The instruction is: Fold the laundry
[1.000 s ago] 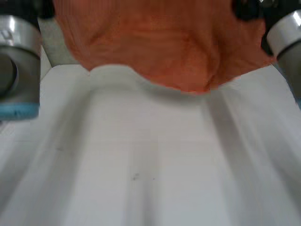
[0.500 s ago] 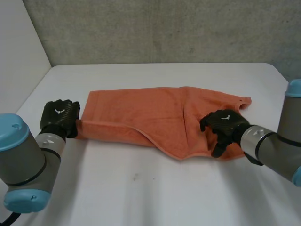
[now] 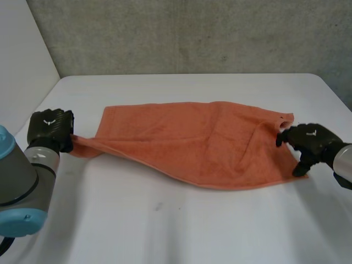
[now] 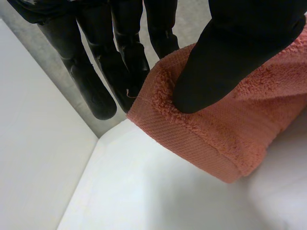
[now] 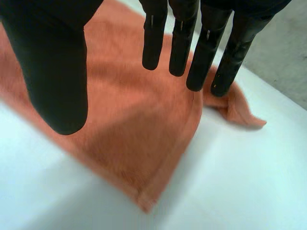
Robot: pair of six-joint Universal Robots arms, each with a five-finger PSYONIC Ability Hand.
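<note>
One orange towel (image 3: pixel 198 146) is spread across the middle of the white table (image 3: pixel 165 225), with its long side running from 9 to 3 o'clock in the head view. It's mostly flat, with a few soft wrinkles toward the 3 o'clock end.

The corner at 9 o'clock is drawn out into a narrow tongue, and that's where the left hand (image 3: pixel 50 129) is found. In the left wrist view the towel (image 4: pixel 230 139) corner is pinched: the thumb (image 4: pixel 230 57) is pressed down on the top face and the fingers (image 4: pixel 120 57) are tucked behind it, so the cloth is properly clamped. The hemmed edge is seen just below the thumb.

The right hand (image 3: pixel 308 144) is moving at the towel's 3 o'clock edge, near the 4 o'clock corner. In the right wrist view the fingers (image 5: pixel 182 38) are held straight and spread, the thumb (image 5: pixel 53 72) is set well apart from them, and nothing is gripped. The towel (image 5: pixel 129 115) corner is seen under the palm. Whether the cloth is actually touched can't be told.

A little bunched corner is seen at the towel's 2 o'clock, just beside the right hand. A grey wall (image 3: pixel 192 33) is seen beyond the table at 12 o'clock.
</note>
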